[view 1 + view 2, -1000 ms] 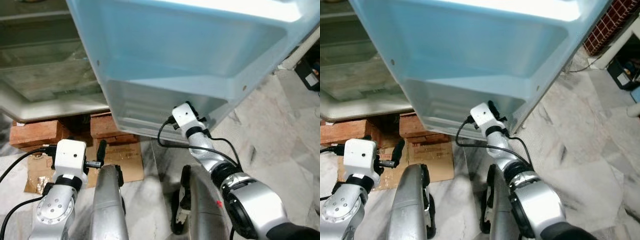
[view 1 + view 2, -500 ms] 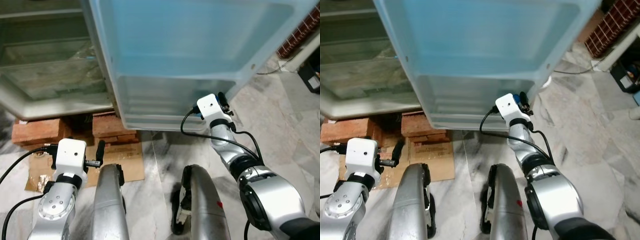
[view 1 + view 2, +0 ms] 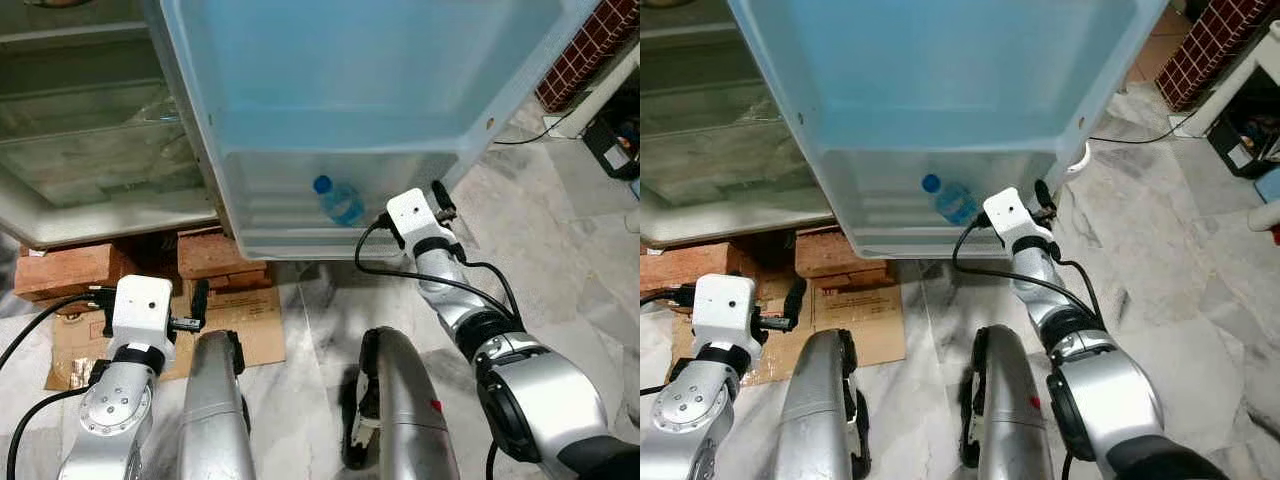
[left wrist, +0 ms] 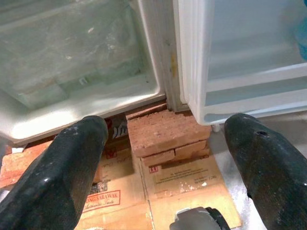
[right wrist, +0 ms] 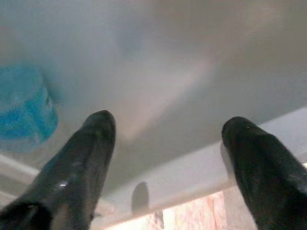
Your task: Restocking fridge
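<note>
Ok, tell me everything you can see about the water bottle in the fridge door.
The water bottle looks like clear plastic with a blue tint and a blue cap. It lies tilted in the bottom shelf of the open fridge door, seen openly from above, cap toward the hinge side. The right gripper is close to the door shelf with its fingers spread and not touching the bottle.

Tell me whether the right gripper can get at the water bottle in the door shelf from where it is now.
Probably yes, directly. The right gripper is open, level with the door shelf, and nothing stands between it and the water bottle. It would likely only need to move left to the bottle.
</note>
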Available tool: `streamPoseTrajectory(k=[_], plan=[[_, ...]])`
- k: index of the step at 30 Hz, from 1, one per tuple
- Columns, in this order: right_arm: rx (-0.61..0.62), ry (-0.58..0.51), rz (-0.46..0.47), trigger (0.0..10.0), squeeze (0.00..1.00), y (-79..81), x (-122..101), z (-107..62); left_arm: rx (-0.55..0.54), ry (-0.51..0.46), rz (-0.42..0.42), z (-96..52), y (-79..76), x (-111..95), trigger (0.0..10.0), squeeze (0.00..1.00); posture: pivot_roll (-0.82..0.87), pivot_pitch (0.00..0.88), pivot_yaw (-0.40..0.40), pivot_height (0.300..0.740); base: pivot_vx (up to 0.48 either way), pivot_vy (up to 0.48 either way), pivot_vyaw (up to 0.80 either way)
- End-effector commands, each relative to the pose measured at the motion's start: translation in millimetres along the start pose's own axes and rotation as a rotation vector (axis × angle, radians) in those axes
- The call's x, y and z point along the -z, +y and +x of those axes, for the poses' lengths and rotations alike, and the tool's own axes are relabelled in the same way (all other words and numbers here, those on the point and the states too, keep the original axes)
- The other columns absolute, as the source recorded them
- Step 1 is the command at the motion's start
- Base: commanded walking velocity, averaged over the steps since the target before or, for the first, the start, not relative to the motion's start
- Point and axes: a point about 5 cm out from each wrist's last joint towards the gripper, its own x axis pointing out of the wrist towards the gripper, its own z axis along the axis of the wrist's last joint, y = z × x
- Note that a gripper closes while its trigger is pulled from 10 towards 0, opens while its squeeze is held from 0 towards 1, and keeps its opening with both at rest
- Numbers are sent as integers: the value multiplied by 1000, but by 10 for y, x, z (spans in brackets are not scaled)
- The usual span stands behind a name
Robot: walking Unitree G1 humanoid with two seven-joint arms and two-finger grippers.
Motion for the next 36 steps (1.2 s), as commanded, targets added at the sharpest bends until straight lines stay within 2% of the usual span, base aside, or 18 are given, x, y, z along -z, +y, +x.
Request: streamPoseTrajectory(k=[1, 8, 10, 17, 18, 22, 24, 28, 32, 36], plan=[[-20, -24, 28, 10000, 1000, -25, 40, -39, -23, 26, 10, -5, 27, 75, 10000, 0, 164, 212, -59, 567, 0, 0, 0], [-55, -96, 54, 10000, 1000, -120, 121, -154, -32, 13, 8, 80, -6, 80, 10000, 0, 119, 176, -59, 567, 0, 0, 0], [-29, -105, 73, 10000, 1000, -238, 216, -255, -35, 2, -1, 128, -26, 80, 10000, 0, 102, 155, -56, 567, 0, 0, 0], [0, -130, 97, 10000, 1000, -358, 255, -415, -45, -9, -5, 173, -39, 87, 10000, 0, 86, 126, -50, 567, 0, 0, 0], [-2, -141, 110, 10000, 1000, -378, 247, -490, -46, -13, -6, 186, -40, 94, 10000, 0, 80, 115, -49, 567, 0, 0, 0], [-39, -148, 210, 10000, 1000, -317, 203, -714, -58, -25, -13, 229, -39, 113, 10000, 0, 60, 78, -50, 567, 0, 0, 0], [-57, -145, 239, 10000, 1000, -292, 200, -754, -60, -25, -13, 240, -42, 116, 10000, 0, 57, 73, -50, 567, 0, 0, 0], [-79, -122, 290, 10000, 1000, -261, 183, -986, -55, -38, -38, 308, -91, 125, 10000, 0, 24, 35, -41, 567, 0, 0, 0], [-78, -83, 349, 10000, 1000, -282, 186, -1048, -46, -40, -46, 358, -137, 139, 10000, 0, 6, 23, -36, 567, 0, 0, 0], [-99, -71, 344, 10000, 1000, -290, 182, -1020, -52, -12, -41, 412, -158, 169, 10000, 0, -4, 18, -34, 567, 0, 0, 0]])
